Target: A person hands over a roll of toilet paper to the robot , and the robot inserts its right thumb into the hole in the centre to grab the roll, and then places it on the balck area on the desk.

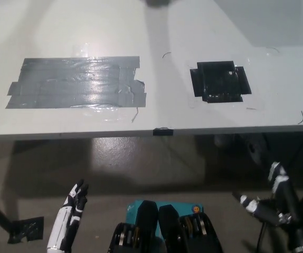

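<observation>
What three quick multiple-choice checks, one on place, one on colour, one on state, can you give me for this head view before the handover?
1. Where is the black taped area on the desk?
A. picture right
B. picture left
C. under the desk

2. What colour is the large taped patch on the other side?
A. red
B. grey
C. yellow

3. What is the right hand holding?
A. a roll
B. a cup
C. nothing

Answers: 1 A, the black square lies right of the grey patch. 2 B, it is shiny grey tape. 3 C, the fingers are spread and empty below the desk edge; the left hand also hangs empty, and no roll is in view.
</observation>
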Controlling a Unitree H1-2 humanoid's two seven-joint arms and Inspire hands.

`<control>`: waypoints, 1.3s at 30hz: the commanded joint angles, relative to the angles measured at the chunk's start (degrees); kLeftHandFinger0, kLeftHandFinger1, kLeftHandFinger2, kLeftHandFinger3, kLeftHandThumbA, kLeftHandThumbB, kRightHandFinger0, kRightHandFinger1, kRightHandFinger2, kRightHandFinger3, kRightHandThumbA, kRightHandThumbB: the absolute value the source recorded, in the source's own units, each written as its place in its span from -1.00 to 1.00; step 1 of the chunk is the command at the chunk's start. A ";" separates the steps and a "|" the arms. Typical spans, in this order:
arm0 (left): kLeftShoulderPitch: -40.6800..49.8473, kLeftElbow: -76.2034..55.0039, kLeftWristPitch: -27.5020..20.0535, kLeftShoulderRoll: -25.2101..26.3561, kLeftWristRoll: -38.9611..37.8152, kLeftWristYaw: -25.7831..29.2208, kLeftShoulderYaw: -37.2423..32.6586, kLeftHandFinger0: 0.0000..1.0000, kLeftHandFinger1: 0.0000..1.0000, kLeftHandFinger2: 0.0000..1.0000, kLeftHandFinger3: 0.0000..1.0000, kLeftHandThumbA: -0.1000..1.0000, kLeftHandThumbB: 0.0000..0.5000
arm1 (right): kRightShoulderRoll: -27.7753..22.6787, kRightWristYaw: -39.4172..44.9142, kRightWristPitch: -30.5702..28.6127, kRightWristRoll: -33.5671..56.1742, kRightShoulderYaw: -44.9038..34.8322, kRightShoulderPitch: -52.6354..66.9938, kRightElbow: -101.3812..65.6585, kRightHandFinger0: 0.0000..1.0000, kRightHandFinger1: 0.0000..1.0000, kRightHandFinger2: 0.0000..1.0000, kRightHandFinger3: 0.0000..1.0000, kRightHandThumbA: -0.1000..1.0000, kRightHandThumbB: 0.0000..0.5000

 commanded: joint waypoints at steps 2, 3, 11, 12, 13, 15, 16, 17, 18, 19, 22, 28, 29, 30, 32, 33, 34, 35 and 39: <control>-1.79 -1.88 -0.48 0.66 -0.78 -0.65 0.48 1.00 1.00 1.00 1.00 1.00 -0.06 | -5.20 2.64 6.03 4.66 -2.66 -2.66 -16.07 1.00 1.00 1.00 1.00 0.95 0.43; -2.03 -1.82 -0.47 0.74 -0.63 -0.77 0.34 1.00 1.00 1.00 1.00 1.00 -0.03 | -5.98 2.60 7.58 4.53 -3.06 -3.38 -18.17 1.00 1.00 1.00 1.00 0.99 0.52; -3.07 -2.87 1.80 1.02 -1.42 -2.10 -0.21 1.00 1.00 1.00 1.00 1.00 0.19 | -14.93 6.19 23.60 6.15 -4.36 -13.39 -28.77 1.00 1.00 1.00 1.00 1.00 0.63; -3.08 -2.70 1.67 1.06 -1.72 -2.26 -0.22 1.00 1.00 1.00 1.00 1.00 0.18 | -15.82 6.65 25.17 6.22 -4.08 -15.01 -28.77 1.00 1.00 1.00 1.00 1.00 0.56; -3.02 -2.53 1.50 1.16 -1.69 -2.32 -0.29 1.00 1.00 1.00 1.00 1.00 0.21 | -16.55 7.00 28.15 6.33 -3.82 -16.63 -29.10 1.00 1.00 1.00 1.00 1.00 0.58; -3.05 -2.42 1.55 1.31 -1.33 -2.27 -0.39 1.00 1.00 1.00 1.00 1.00 0.22 | -18.05 7.94 33.68 5.84 -3.07 -20.11 -29.13 1.00 1.00 1.00 1.00 1.00 0.56; -3.05 -2.51 1.62 1.38 -1.15 -2.24 -0.44 1.00 1.00 1.00 1.00 1.00 0.22 | -18.96 8.68 35.59 5.52 -2.61 -21.95 -28.73 1.00 1.00 1.00 1.00 1.00 0.56; -3.03 -2.61 1.70 1.47 -1.18 -2.31 -0.44 1.00 1.00 1.00 1.00 1.00 0.21 | -19.78 9.51 36.95 5.48 -2.12 -24.00 -27.93 1.00 1.00 1.00 1.00 1.00 0.51; -3.10 -2.70 1.78 1.57 -1.23 -2.38 -0.42 1.00 1.00 1.00 1.00 1.00 0.21 | -20.33 10.09 37.45 5.25 -1.75 -25.47 -27.09 1.00 1.00 1.00 1.00 1.00 0.51; -3.26 -2.66 1.91 1.75 -1.19 -2.45 -0.39 1.00 1.00 1.00 1.00 1.00 0.22 | -20.88 10.56 38.63 4.21 -1.18 -27.31 -26.15 1.00 1.00 1.00 1.00 1.00 0.55; -3.40 -2.27 1.63 1.70 -1.34 -2.43 -0.37 1.00 1.00 1.00 1.00 1.00 0.20 | -22.23 12.70 38.73 3.34 0.45 -32.94 -21.65 1.00 1.00 1.00 1.00 1.00 0.60; -3.38 -2.42 1.55 2.07 -0.96 -2.54 -0.70 1.00 1.00 1.00 1.00 1.00 0.10 | -24.08 18.20 41.07 1.75 6.23 -44.90 -9.88 1.00 1.00 1.00 1.00 1.00 0.54; -3.48 -2.54 1.80 2.04 -1.06 -2.58 -0.76 1.00 1.00 1.00 1.00 1.00 0.08 | -23.80 18.86 42.07 2.15 7.01 -46.82 -7.86 1.00 1.00 1.00 1.00 1.00 0.46; -3.55 -2.53 1.74 2.08 -1.04 -2.60 -0.81 1.00 1.00 1.00 1.00 1.00 0.02 | -23.47 19.29 42.94 2.56 7.51 -48.11 -6.40 1.00 1.00 1.00 1.00 1.00 0.35; -3.71 -2.25 1.49 2.16 -1.15 -2.60 -0.82 1.00 1.00 1.00 1.00 1.00 0.00 | -22.69 20.49 43.94 2.73 9.07 -51.39 -2.04 1.00 1.00 1.00 1.00 1.00 0.32; -3.73 -2.20 1.43 2.18 -1.33 -2.64 -0.78 1.00 1.00 1.00 1.00 1.00 0.00 | -22.43 20.86 43.95 2.44 9.67 -52.44 -0.54 1.00 1.00 1.00 1.00 1.00 0.30; -3.75 -2.06 1.26 2.19 -1.38 -2.68 -0.76 1.00 1.00 1.00 1.00 1.00 -0.01 | -22.31 21.03 44.03 2.04 10.24 -53.15 0.47 1.00 1.00 1.00 1.00 1.00 0.35; -3.73 -1.93 1.26 2.18 -1.32 -2.80 -0.75 1.00 1.00 1.00 1.00 1.00 -0.01 | -22.01 21.41 44.14 1.11 11.57 -54.74 2.73 1.00 1.00 1.00 1.00 1.00 0.32; -3.65 -2.07 1.48 2.00 -1.24 -3.05 -0.81 1.00 1.00 1.00 1.00 1.00 0.03 | -19.78 21.50 44.72 -0.31 14.15 -58.53 8.59 1.00 1.00 1.00 1.00 1.00 0.53</control>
